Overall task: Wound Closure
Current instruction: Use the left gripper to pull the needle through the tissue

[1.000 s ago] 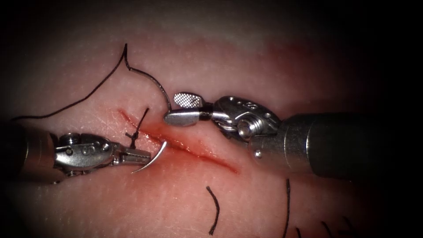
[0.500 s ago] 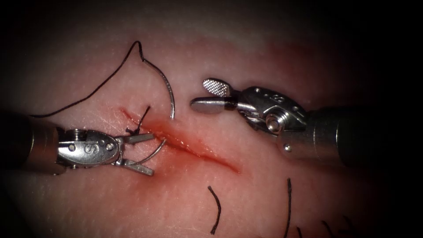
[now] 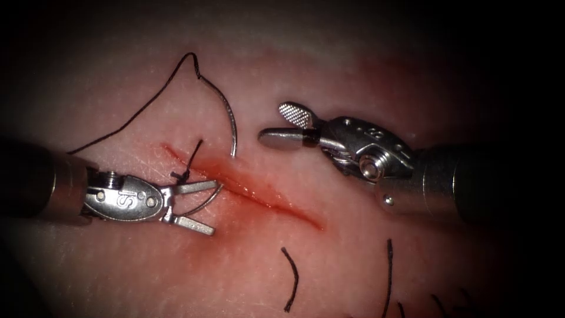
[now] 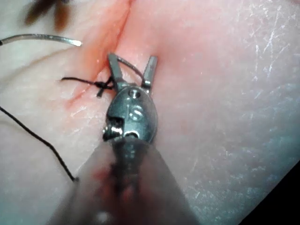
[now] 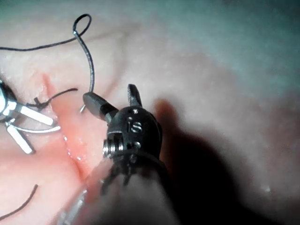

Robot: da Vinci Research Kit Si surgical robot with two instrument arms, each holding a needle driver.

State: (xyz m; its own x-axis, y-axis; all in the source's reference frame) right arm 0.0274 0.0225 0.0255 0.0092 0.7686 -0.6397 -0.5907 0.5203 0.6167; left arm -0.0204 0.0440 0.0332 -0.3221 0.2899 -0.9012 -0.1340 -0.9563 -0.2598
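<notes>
The curved needle [image 3: 228, 115] is in the tissue [image 3: 329, 70], passing under the cut [image 3: 276, 205]. Its tail half stands up on the right side of the cut, and its tip half [image 3: 206, 204] comes out on the left side. My left tool [image 3: 203, 207] is open, its jaws either side of the tip half and holding nothing; the same shows in the left wrist view [image 4: 132, 58]. My right tool [image 3: 276, 122] is open and empty, a little to the right of the needle's tail half [image 5: 89, 65]. Black thread [image 3: 135, 115] runs from the tail in a loop toward the left.
A tied stitch knot [image 3: 183, 175] with a short end sits on the cut just above my left tool. Loose cut ends of thread [image 3: 292, 277] [image 3: 388, 274] lie on the tissue below the cut. Red fluid stains the cut's edges.
My left tool, shut on the needle's tip half a second ago, has opened and let it go. My right tool drew back to the right, away from the needle's tail half.
</notes>
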